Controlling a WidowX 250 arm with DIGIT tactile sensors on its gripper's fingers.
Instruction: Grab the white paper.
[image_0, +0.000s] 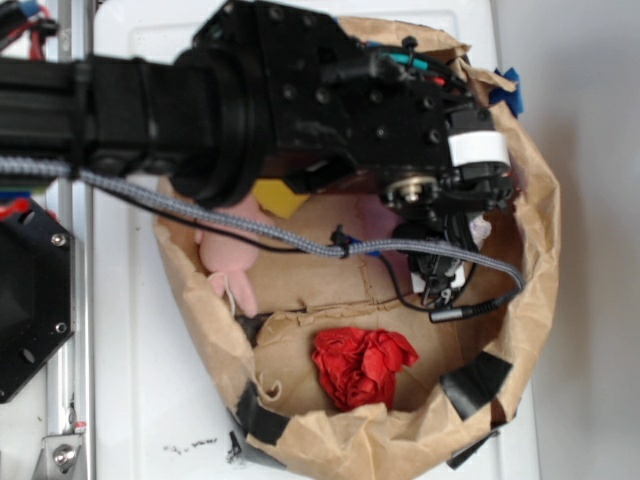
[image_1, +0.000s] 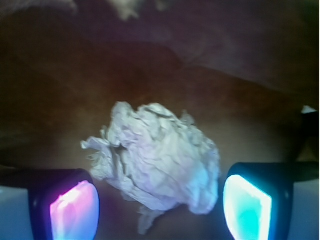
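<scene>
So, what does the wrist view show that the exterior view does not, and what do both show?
Only the wrist view shows the white paper clearly, lying between the two glowing pads of the open hand. Only the exterior view shows the red paper wad, the pink soft toy, a yellow object and the arm. Both show the brown paper bag holding everything.

— What sits inside the wide brown paper bag (image_0: 545, 250) with the rolled rim?

— A crumpled red paper wad (image_0: 360, 365) near the lower wall, a pale pink plush toy (image_0: 232, 262) at the left, and a yellow block (image_0: 282, 196) just above it, partly hidden.

— Anything on the bag itself?

— Strips of black tape (image_0: 480, 382) along the lower rim. The bag rests on a white table (image_0: 140, 370).
</scene>
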